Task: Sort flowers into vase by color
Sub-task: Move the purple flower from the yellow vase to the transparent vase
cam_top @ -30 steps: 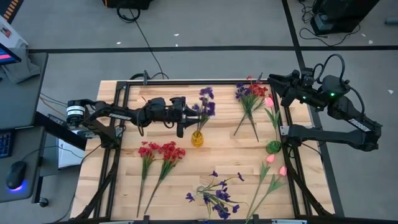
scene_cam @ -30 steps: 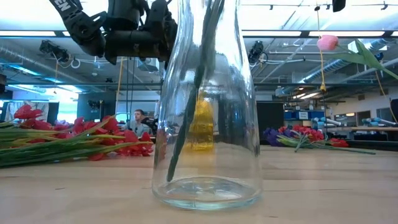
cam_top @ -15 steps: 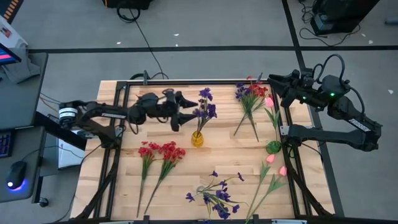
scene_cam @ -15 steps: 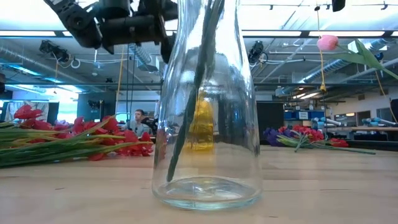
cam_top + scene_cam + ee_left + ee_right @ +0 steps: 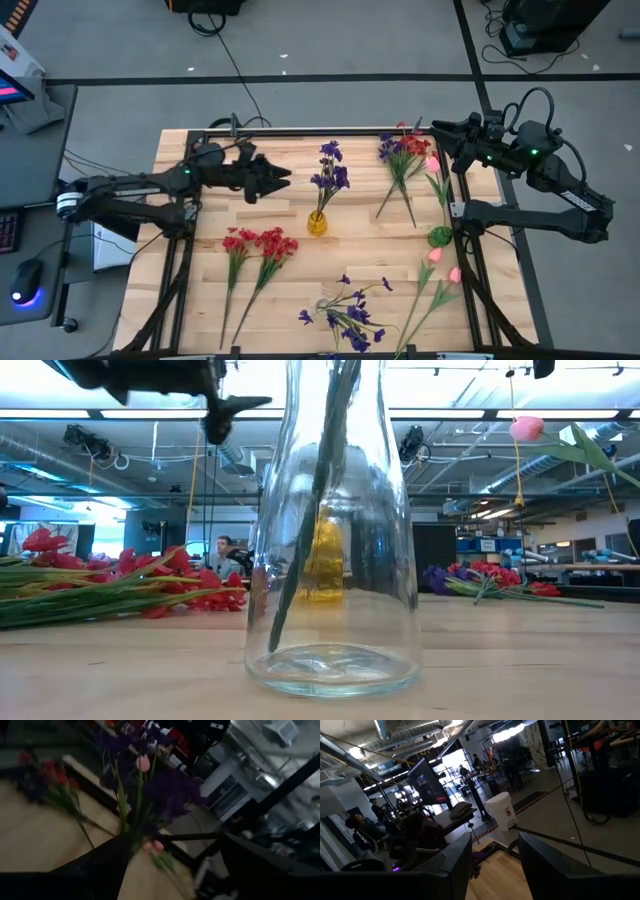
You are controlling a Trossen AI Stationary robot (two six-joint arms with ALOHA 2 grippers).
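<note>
Your left gripper (image 5: 283, 180) hovers left of yellow vase (image 5: 317, 223), jaws apart, empty. Purple sprig (image 5: 329, 176) stands in that vase. Right gripper (image 5: 437, 128) waits at far right tabletop (image 5: 200, 290) edge beside pink tulip (image 5: 434, 163). Red sprigs (image 5: 258, 244) lie near left; purple sprigs (image 5: 345, 315) stand in a clear vase near centre.

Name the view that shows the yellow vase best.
High view: the yellow vase stands in the open mid-table with a purple sprig in it. The low view shows it blurred through a clear vase; the wrist views don't clearly show it.
</note>
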